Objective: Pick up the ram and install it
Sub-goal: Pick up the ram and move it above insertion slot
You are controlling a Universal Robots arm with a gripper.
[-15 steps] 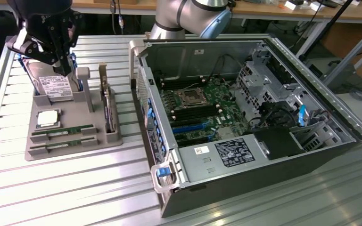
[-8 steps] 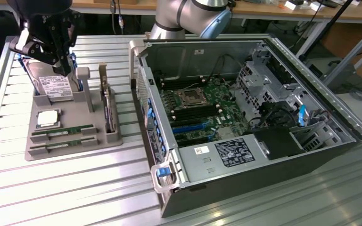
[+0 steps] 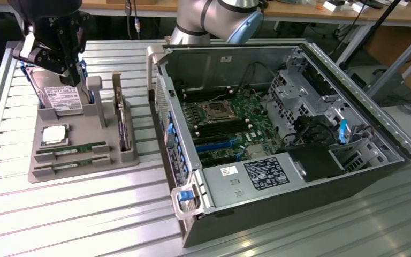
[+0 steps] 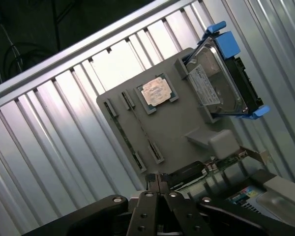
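Two ram sticks (image 3: 70, 149) lie side by side in the slots of a grey holder (image 3: 91, 171) on the exterior view's left; the nearer stick (image 3: 70, 164) is parallel to the first. In the wrist view, one ram stick (image 4: 124, 135) appears edge-on as a thin line. My gripper (image 3: 72, 79) hangs high above the holder, near the ends of the ram sticks by the expansion card. Its fingers (image 4: 153, 183) are pressed together with nothing between them.
The holder also carries a silver processor chip (image 3: 54, 134), a hard drive in a blue carrier (image 4: 221, 83) and an upright expansion card (image 3: 122, 126). An open computer case (image 3: 320, 59) with its motherboard (image 3: 227, 126) lies to the exterior view's right. The slatted metal table (image 3: 84, 214) has free room in front.
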